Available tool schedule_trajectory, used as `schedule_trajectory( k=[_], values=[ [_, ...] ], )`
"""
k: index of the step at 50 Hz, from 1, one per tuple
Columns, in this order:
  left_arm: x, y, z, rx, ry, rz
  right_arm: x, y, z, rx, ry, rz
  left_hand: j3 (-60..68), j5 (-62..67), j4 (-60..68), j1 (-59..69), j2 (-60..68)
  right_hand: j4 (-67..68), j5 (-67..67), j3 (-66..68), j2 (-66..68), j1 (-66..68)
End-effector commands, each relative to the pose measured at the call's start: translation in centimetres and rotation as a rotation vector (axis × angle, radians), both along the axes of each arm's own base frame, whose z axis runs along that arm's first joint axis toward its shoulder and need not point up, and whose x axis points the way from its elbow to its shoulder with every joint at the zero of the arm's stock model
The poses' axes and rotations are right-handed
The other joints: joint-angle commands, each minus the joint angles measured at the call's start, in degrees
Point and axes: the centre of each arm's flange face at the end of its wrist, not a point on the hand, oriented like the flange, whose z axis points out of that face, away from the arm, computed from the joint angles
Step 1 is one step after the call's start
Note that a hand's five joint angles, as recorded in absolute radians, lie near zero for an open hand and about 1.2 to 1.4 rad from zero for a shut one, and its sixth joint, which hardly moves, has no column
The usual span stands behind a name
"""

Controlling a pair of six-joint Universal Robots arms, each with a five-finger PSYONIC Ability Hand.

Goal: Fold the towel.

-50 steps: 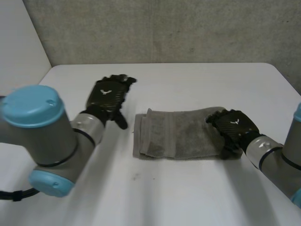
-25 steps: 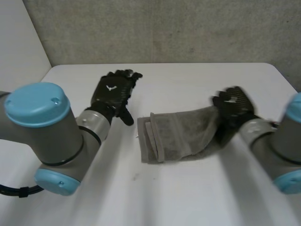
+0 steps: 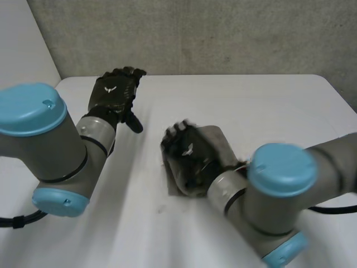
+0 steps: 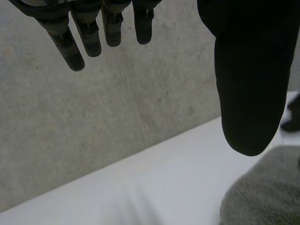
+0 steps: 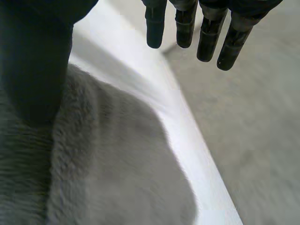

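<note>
One towel [image 3: 221,139] — left hand [image 3: 114,95], right hand [image 3: 189,153]

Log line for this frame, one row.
left robot hand: open, clear of towel | right robot hand: open, over towel | towel: partly covered

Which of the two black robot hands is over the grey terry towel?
The right hand: it is over the grey terry towel, fingers straight. The left hand hangs apart, open, above the bare white table.
</note>
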Motion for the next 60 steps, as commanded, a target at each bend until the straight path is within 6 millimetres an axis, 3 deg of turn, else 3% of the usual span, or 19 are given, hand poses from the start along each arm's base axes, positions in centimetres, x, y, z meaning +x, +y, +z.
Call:
schedule_trajectory(
  k=[1,3,8,11,19,29,37,40,44,45,46,47,48,49,50,53,55,57,60],
  values=[
    [-2.5,-0.1,0.7,-0.030,0.022,-0.049,-3.5,-2.0,2.7,0.205,-0.190,-0.156,1.1,-1.2,0.9,0.4,1.1,-3.4,-3.8,-2.2,-3.1,-2.3],
    [-3.2,0.1,0.7,-0.021,0.023,-0.063,-5.6,-3.6,2.8,0.339,-0.247,-0.247,1.2,-1.0,1.1,0.5,1.3,-3.4,-3.8,-2.2,-3.1,-2.3],
    [-5.7,1.3,-1.6,0.125,0.002,-0.125,-7.5,-5.6,3.0,0.528,-0.333,-0.312,1.1,-1.2,0.9,0.4,1.1,-3.4,-3.8,-2.2,-3.1,-2.3],
    [-6.4,1.6,-2.5,0.178,0.000,-0.140,-7.8,-6.8,2.8,0.619,-0.354,-0.297,1.1,-1.2,0.9,0.4,1.1,-3.4,-3.8,-2.2,-3.1,-2.3],
    [-7.2,1.2,-9.0,0.444,-0.063,-0.045,-7.1,-9.8,-0.5,0.747,-0.314,-0.265,0.7,-1.5,0.6,0.0,0.8,-3.4,-3.8,-2.2,-3.1,-2.3],
    [-6.2,1.1,-11.6,0.481,-0.139,0.066,-6.2,-11.7,-3.7,0.662,-0.156,-0.233,0.9,-1.3,0.8,0.2,0.9,-3.4,-3.8,-2.2,-3.1,-2.3],
    [-6.2,1.1,-11.8,0.486,-0.143,0.065,-5.8,-11.6,-2.3,0.514,-0.070,-0.221,0.7,-1.5,0.6,0.0,0.8,-3.4,-3.8,-2.2,-3.1,-2.3],
    [-6.1,0.9,-10.4,0.466,-0.123,0.067,-5.7,-11.5,0.3,0.449,-0.102,-0.228,0.5,-1.7,0.4,-0.2,0.6,-3.4,-3.8,-2.2,-3.1,-2.3],
    [-5.7,1.1,-5.2,0.392,-0.052,0.059,-6.0,-11.5,3.8,0.352,-0.164,-0.242,0.5,-1.7,0.4,-0.2,0.6,-3.4,-3.8,-2.2,-3.1,-2.3],
    [-5.7,1.1,-5.2,0.391,-0.052,0.059,-6.5,-11.6,5.8,0.301,-0.213,-0.264,0.5,-1.7,0.4,-0.2,0.6,-3.4,-3.8,-2.2,-3.1,-2.3],
    [-5.2,1.3,-3.4,0.370,-0.029,0.060,-6.9,-11.5,7.9,0.257,-0.274,-0.293,0.5,-1.7,0.4,-0.2,0.6,-3.4,-3.8,-2.2,-3.1,-2.3],
    [-4.5,1.4,-1.5,0.344,-0.004,0.067,-6.9,-11.5,7.9,0.257,-0.274,-0.293,0.5,-1.7,0.4,-0.2,0.6,-3.4,-3.8,-2.2,-3.1,-2.3],
    [-4.5,1.4,-1.5,0.344,-0.004,0.067,-7.5,-11.4,9.8,0.224,-0.338,-0.331,0.5,-1.7,0.4,-0.2,0.6,-3.4,-3.8,-2.2,-3.1,-2.3],
    [-3.5,1.2,0.7,0.312,0.028,0.082,-8.3,-11.3,11.6,0.195,-0.402,-0.374,0.5,-1.7,0.4,-0.2,0.6,-3.4,-3.8,-2.2,-3.1,-2.3],
    [-2.2,1.0,3.0,0.273,0.065,0.103,-8.3,-11.3,11.6,0.194,-0.403,-0.374,0.5,-1.7,0.4,-0.2,0.6,-3.4,-3.8,-2.2,-3.1,-2.3],
    [-0.6,0.8,5.5,0.232,0.104,0.121,-10.0,-11.1,14.4,0.141,-0.499,-0.460,0.5,-1.7,0.4,-0.2,0.6,-3.4,-3.8,-2.2,-3.1,-2.3],
    [2.3,0.7,9.4,0.168,0.159,0.122,-10.7,-10.9,15.8,0.111,-0.533,-0.495,0.5,-1.7,0.4,-0.2,0.6,-3.4,-3.8,-2.2,-3.1,-2.3],
    [3.5,1.0,11.0,0.147,0.175,0.105,-12.4,-10.0,18.4,0.047,-0.577,-0.552,0.5,-1.7,0.4,-0.2,0.6,-3.4,-3.8,-2.2,-3.1,-2.3],
    [5.0,1.7,12.8,0.134,0.187,0.063,-13.0,-9.5,19.2,0.036,-0.581,-0.570,0.5,-1.7,0.4,-0.2,0.6,-3.4,-3.8,-2.2,-3.1,-2.3]
  ],
)
